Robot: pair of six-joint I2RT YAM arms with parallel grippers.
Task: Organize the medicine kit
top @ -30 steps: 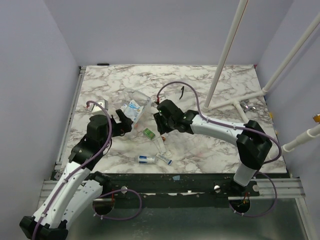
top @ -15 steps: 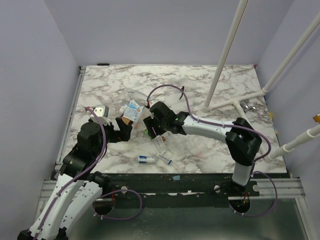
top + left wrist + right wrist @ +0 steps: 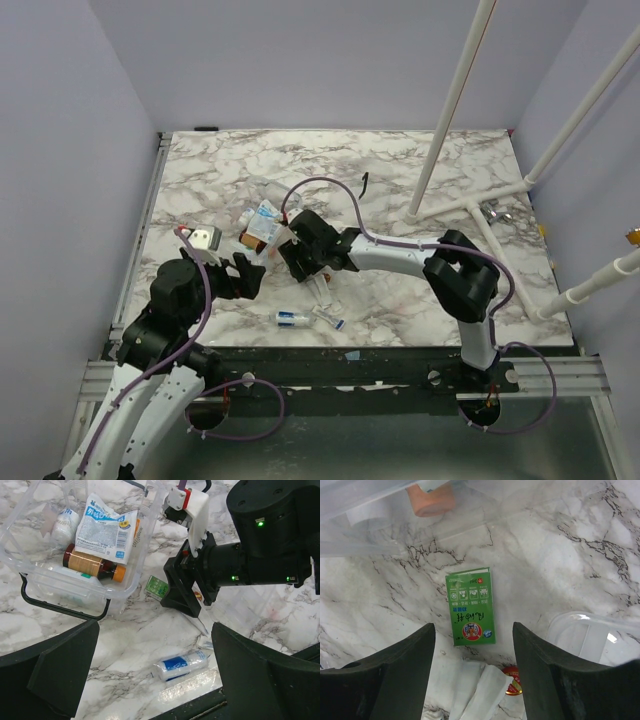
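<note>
The medicine kit, a clear box with a black handle, lies open at the upper left of the left wrist view. It holds a white-and-blue packet, a brown bottle and a white roll. A green packet lies flat on the marble just outside the kit. My right gripper hovers open over it, not touching. My left gripper is wide open and empty, just left of the right gripper. From above, the kit sits between the two arms.
A blue-and-white wrapped roll lies near the table's front edge. White sachets and a small red tin lie just below the green packet. A clear lid is on its right. A white pipe frame stands at the back right.
My right gripper has swung left to the green packet by the kit, and its jaws have opened wider. My left arm has drawn back toward the near left, still open.
</note>
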